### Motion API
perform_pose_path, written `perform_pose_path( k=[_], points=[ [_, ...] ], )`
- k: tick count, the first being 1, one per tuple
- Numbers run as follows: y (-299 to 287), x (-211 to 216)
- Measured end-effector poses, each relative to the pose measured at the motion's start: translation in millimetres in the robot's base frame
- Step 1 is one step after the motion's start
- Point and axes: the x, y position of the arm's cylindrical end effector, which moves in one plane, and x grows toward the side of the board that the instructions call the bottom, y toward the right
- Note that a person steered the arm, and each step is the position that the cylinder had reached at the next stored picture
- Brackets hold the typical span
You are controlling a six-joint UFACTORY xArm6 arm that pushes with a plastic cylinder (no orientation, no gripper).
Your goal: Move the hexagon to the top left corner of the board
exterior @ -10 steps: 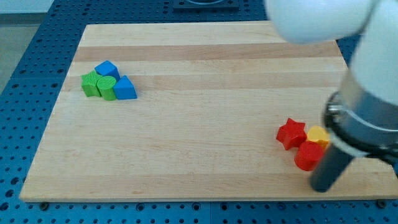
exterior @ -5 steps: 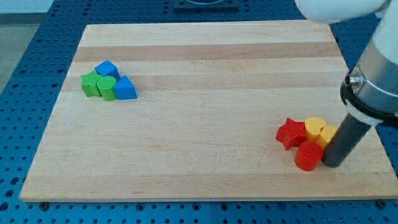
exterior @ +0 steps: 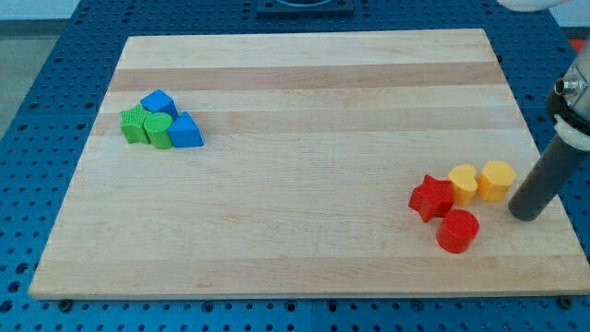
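My tip (exterior: 527, 216) (bare rod, no claw to judge) sits just beside the yellow hexagon (exterior: 497, 180), hexagon at its 11 o'clock near the desk's (exterior: 304, 249) right edge; target corner far toward 10 o'clock.

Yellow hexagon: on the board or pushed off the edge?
On the board: the yellow hexagon sits near the view's right edge, just left of my tip.

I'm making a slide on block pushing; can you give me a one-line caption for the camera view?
My tip rests at the view's right of the yellow hexagon, far from the board's top left corner.
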Motion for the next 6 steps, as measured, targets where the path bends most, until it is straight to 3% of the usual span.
perform_pose_path(
  k=[4,6],
  points=[
    [-34,-37],
    [-46,-84]
  ],
)
